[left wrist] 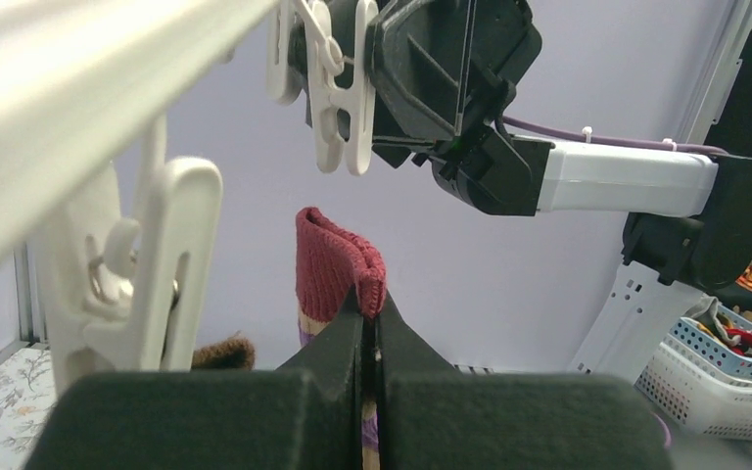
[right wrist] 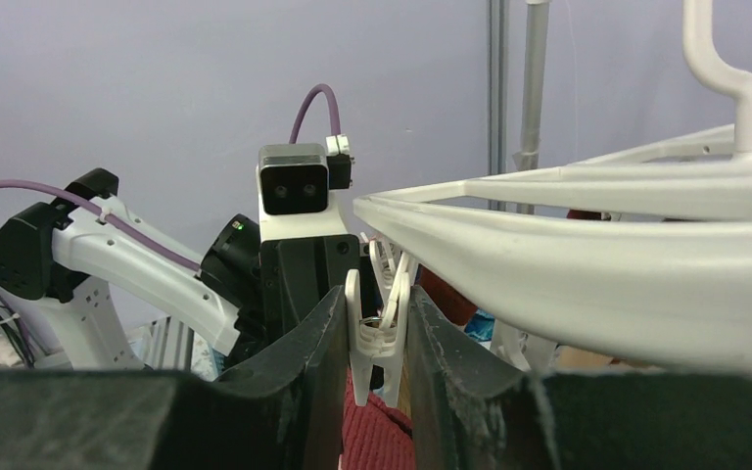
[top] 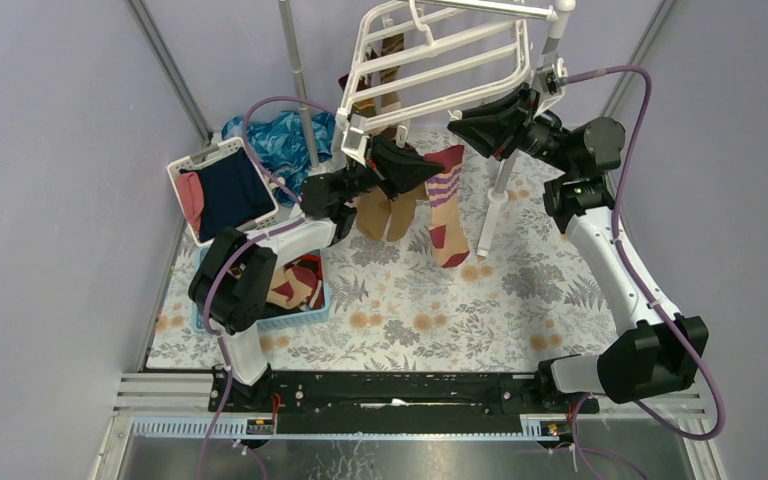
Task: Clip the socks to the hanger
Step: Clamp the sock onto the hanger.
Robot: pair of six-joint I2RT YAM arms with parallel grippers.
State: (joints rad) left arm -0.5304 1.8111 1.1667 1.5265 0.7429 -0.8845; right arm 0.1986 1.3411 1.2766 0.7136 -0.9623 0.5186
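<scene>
L claw [left wrist: 370,311] clamped on sock [left wrist: 333,257] cuff, R claw [right wrist: 379,305] squeezing hanger clip [right wrist: 378,341].

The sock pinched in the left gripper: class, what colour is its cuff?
The sock cuff is dark red, clearest in the left wrist view.

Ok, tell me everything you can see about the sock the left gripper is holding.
A knitted sock, tan with purple stripes and dark red cuff, heel and toe. It hangs toe-down below the hanger, its cuff pinched in the shut left gripper, just under a white clip that the right gripper squeezes.
</scene>
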